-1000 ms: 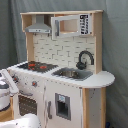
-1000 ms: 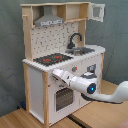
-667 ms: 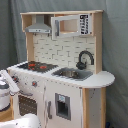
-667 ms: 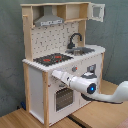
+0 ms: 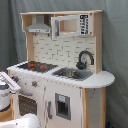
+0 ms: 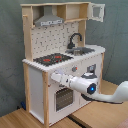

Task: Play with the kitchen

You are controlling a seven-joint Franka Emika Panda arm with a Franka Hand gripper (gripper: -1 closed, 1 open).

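Observation:
The kitchen (image 5: pixel 65 50) is a tall white and pale-wood toy. It has a black-red hob (image 5: pixel 32 65), a grey sink (image 5: pixel 71 74), a black faucet (image 5: pixel 85 58) and a grey hood (image 5: pixel 39 26). In the second exterior view the kitchen (image 6: pixel 35 87) faces right. My white arm (image 6: pixel 92 89) reaches in from the second exterior view's right. My gripper (image 6: pixel 51 78) is at the front panel below the hob (image 6: pixel 52 59), just above the oven door (image 6: pixel 63 98). In the first exterior view, part of the arm (image 5: pixel 6 90) shows at the left edge.
The upper cabinet door (image 6: pixel 98 11) stands swung open at the top right of the second exterior view. A grey curtain (image 6: pixel 10 50) hangs behind the kitchen. The kitchen stands on a wooden surface (image 6: pixel 20 120).

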